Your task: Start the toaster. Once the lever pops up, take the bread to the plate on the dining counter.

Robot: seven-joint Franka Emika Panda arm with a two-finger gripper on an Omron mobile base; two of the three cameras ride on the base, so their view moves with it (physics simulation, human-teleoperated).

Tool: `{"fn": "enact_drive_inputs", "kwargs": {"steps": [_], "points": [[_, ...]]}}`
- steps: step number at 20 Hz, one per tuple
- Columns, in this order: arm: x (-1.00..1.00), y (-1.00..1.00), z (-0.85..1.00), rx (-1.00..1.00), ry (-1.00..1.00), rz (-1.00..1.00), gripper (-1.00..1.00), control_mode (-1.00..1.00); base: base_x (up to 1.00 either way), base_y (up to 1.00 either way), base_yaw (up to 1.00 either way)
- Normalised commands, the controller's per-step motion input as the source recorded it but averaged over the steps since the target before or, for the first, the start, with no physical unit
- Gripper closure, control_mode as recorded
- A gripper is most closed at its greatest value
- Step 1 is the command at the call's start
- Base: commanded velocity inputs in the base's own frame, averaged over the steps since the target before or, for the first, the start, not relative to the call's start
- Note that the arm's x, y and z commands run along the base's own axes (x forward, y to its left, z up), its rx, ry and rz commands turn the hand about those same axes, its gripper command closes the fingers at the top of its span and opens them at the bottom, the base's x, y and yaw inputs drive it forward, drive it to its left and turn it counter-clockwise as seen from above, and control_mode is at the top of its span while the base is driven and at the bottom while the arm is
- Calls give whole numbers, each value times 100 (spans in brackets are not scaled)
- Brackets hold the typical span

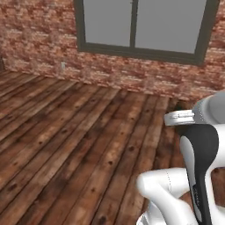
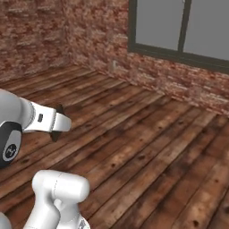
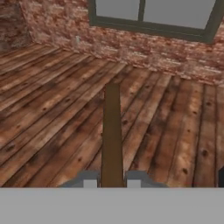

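I have the end effector (image 3: 112, 183) clamped on the bread (image 3: 112, 135), a dark brown slice seen edge-on, its long axis running straight out ahead. Ahead I see wooden floor (image 1: 66, 145) and brick wall (image 1: 39, 39); which way the plate lies I cannot tell.

Non-task surroundings: floor, wall, window.
We note a dark wood plank floor (image 1: 66, 145) w/ visible knots, boards running toward a red brick wall (image 1: 39, 39). Set in that wall is a window (image 1: 140, 24) w/ dark frame, one vertical centre bar, flat grey panes. Small pale fitting (image 1: 63, 66) on the brick low down, left of the window; type cannot be told. In right base view a 2nd brick wall meets the 1st at a corner, far left.
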Motion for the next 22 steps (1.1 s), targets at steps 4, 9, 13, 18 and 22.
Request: {"fn": "enact_drive_inputs", "kwargs": {"steps": [4,9,13,18,22], "points": [[0,0,0,0,0,0,100,100,0,0,47],[0,0,0,0,0,0,100,100,0,0,46],[0,0,0,0,0,0,100,100,0,0,49],[0,0,0,0,0,0,100,100,8,0,44],[0,0,0,0,0,0,100,100,16,0,39]]}}
